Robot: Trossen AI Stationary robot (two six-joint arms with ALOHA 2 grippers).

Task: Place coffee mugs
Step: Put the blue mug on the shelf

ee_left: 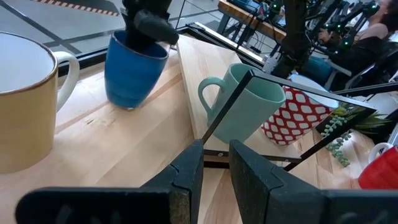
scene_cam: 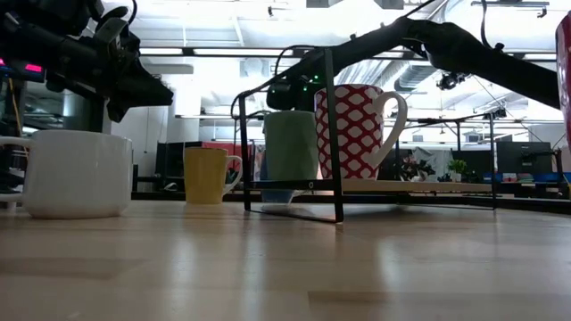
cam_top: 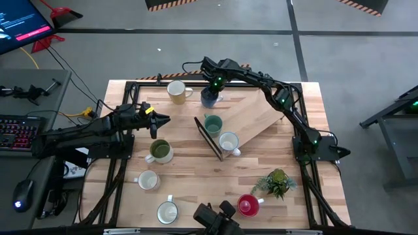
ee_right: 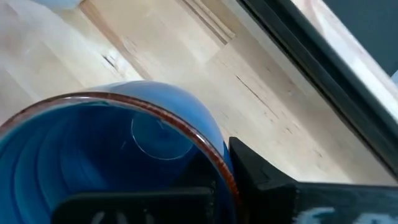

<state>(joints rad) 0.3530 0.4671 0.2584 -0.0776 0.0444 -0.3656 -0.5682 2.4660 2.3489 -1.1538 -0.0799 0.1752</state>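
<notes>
Your right gripper (cam_top: 210, 91) clenched on the rim of the blue mug (ee_left: 132, 70), tilted on the desk (cam_top: 189, 170) beside the cream-yellow mug (cam_top: 176, 91), your left gripper (cam_top: 159, 121) hovering, jaws slightly parted, holding nothing

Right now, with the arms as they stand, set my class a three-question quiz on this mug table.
1. True or false: the right gripper is shut on the blue mug's rim.
2. Which mug sits on the raised board beside the teal mug? A red-and-white patterned B olive green C cream-yellow
3. Fill in: the left gripper hovers above the table and holds ____.

Key: 1 true; 2 A; 3 nothing.
</notes>
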